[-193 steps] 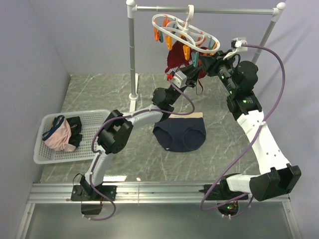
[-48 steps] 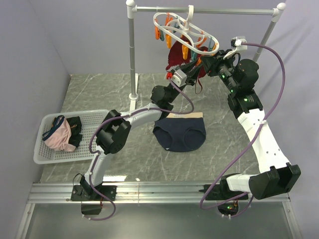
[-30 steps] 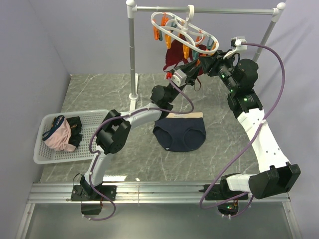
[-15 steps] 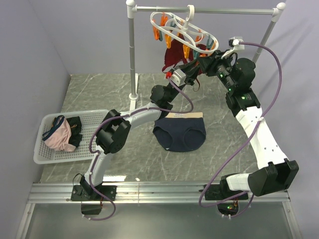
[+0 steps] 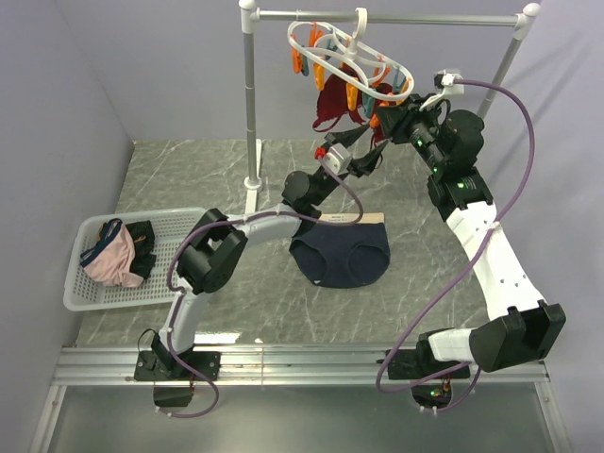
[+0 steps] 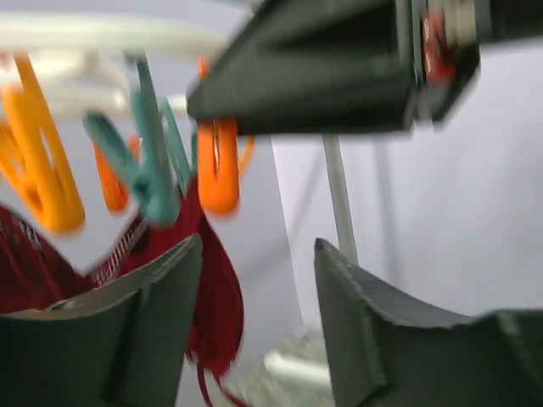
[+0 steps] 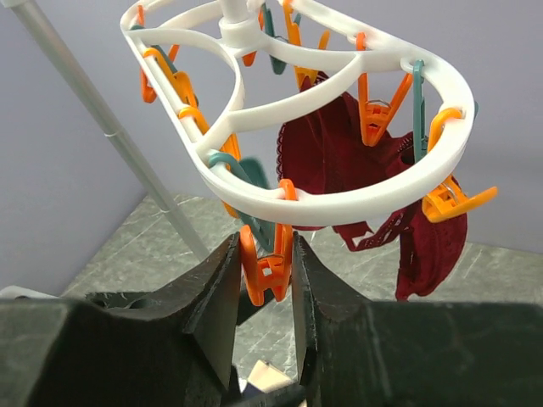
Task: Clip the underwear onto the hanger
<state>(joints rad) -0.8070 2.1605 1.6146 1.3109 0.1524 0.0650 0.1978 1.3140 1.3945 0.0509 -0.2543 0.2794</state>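
a: so, nearest first: underwear flat on the table between the two arms, pale waistband edge toward the far side. not yet lifted, touched by neither gripper.
b: handling?
a: soft, light, limp; likely to sag and fold once raised. best taken at the waistband edge, pinched through both layers near one corner, so a short stretch of hem can be fed into a clip.
b: left gripper?
a: up by the hanger, fingers apart, nothing between them; wrist view blurred.
b: right gripper?
a: pressed together on an orange clip hanging from the hanger; cannot tell whether the clip mouth is sprung open.
b: farther back?
a: maroon garment already pegged under the ring; hanger hooked on the rail.
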